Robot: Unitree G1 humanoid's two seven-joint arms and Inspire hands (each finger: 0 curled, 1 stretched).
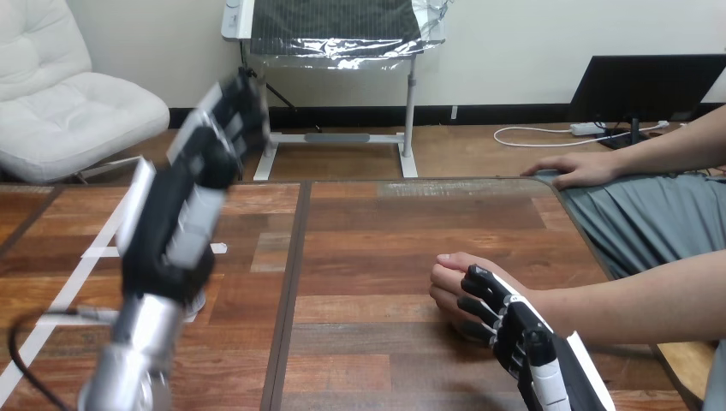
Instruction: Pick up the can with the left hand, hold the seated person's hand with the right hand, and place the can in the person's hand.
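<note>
Left hand (184, 214) raised above worktop (385, 231), left side, fingers (231, 111) straight, holding nothing. Right hand (514, 330) at right front, fingers curled over person's near hand (449, 278), fisted on worktop. Person's far hand (578, 169) flat at far edge.

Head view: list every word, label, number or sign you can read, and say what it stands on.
None: no readable text on the wooden table, the left hand, the right hand or the person's nearer hand.
</note>
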